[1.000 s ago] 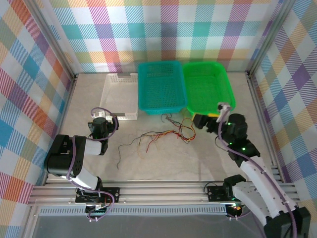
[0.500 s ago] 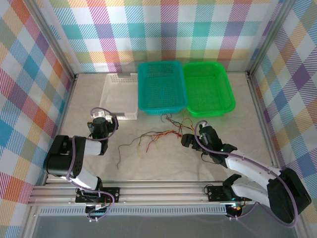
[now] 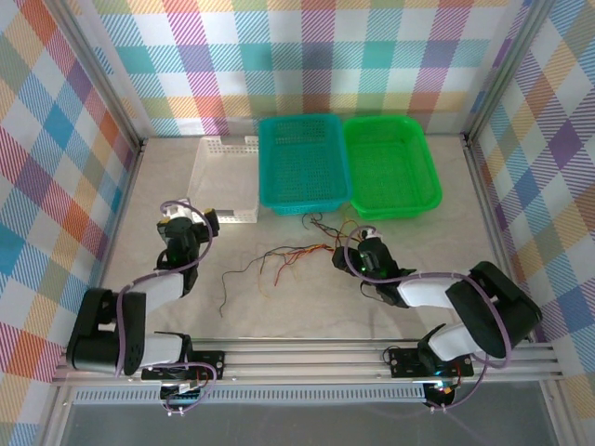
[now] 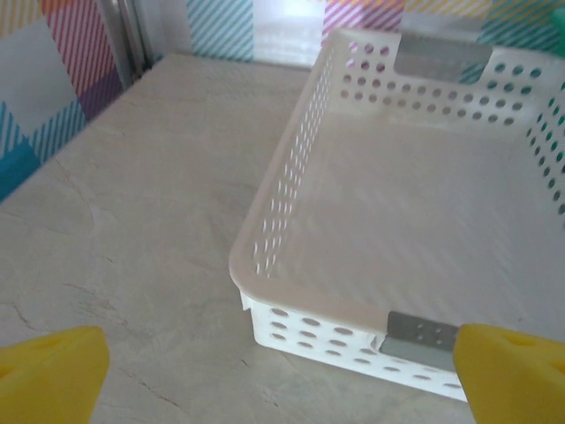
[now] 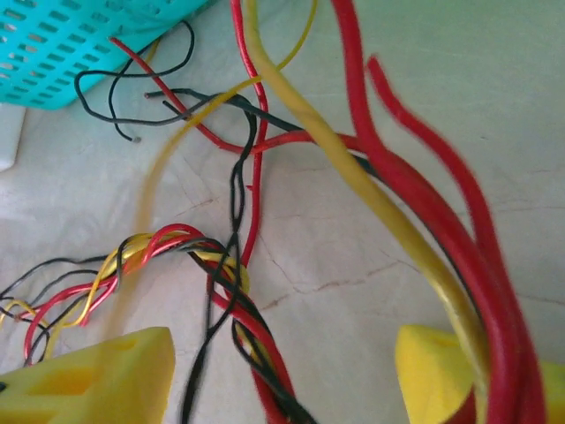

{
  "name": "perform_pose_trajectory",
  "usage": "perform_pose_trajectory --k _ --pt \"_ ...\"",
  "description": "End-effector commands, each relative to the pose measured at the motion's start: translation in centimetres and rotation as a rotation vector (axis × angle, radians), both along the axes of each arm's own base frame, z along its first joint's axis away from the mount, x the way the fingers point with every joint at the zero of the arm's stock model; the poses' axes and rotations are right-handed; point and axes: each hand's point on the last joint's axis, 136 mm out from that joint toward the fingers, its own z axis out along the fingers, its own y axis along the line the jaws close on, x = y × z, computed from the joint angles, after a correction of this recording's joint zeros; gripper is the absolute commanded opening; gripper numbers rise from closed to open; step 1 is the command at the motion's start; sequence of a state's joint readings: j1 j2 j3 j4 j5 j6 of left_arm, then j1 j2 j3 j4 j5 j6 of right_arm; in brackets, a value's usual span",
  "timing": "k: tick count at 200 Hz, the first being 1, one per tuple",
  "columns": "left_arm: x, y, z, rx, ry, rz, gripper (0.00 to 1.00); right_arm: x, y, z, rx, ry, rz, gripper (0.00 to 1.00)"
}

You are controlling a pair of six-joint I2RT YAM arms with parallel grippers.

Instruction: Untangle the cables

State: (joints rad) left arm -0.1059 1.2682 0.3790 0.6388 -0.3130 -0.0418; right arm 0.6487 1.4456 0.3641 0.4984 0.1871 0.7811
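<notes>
The cables [image 3: 297,255] lie as a thin tangle of red, yellow, orange and black wires on the table, in front of the teal basket. My right gripper [image 3: 351,263] sits low over their right end. In the right wrist view a twisted red, yellow and black strand [image 5: 234,296] runs between the yellow fingers [image 5: 97,375], which stand apart without pinching it; the right gripper [image 5: 282,380] is closing. Thick-looking red wires [image 5: 424,203] and a yellow one [image 5: 353,177] pass close by its right finger. My left gripper [image 3: 189,218] is open and empty at the white basket's near corner.
A white basket [image 3: 223,172], a teal basket [image 3: 262,167] and a green basket [image 3: 432,177] stand in a row at the back. The white basket's near rim [image 4: 291,291] is just ahead of the left gripper [image 4: 282,380]. Frame posts and checked walls close in the table.
My right arm swung down and left from the green basket's front edge onto the cables' right end, and its jaws narrowed. The left arm rose a little by the white basket.
</notes>
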Motion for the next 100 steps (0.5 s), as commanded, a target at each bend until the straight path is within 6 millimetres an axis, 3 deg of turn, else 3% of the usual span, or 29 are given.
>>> perform_pose_trajectory --k 1,17,36,68,77,100 --pt "-1.0 0.3 2.2 -0.069 -0.02 0.049 1.0 2.0 1.7 2.5 0.092 -0.109 -0.005 0.53" --pt "-1.9 0.7 2.9 -0.138 0.057 0.105 1.0 2.0 2.0 2.4 0.092 -0.108 0.006 0.45" --pt "-2.3 -0.3 3.5 -0.223 0.138 0.086 1.0 2.0 2.3 2.3 0.088 -0.113 0.016 0.38" --pt "-4.5 -0.8 5.5 -0.375 0.159 0.119 1.0 1.9 2.7 2.6 0.066 -0.122 0.053 0.27" --pt "-5.5 -0.6 6.0 -0.41 0.152 0.143 1.0 1.8 2.7 2.8 0.062 -0.125 0.065 0.24" --pt "-10.3 1.7 5.0 -0.586 0.17 0.395 1.0 1.4 2.9 3.3 0.05 -0.138 0.094 0.17"
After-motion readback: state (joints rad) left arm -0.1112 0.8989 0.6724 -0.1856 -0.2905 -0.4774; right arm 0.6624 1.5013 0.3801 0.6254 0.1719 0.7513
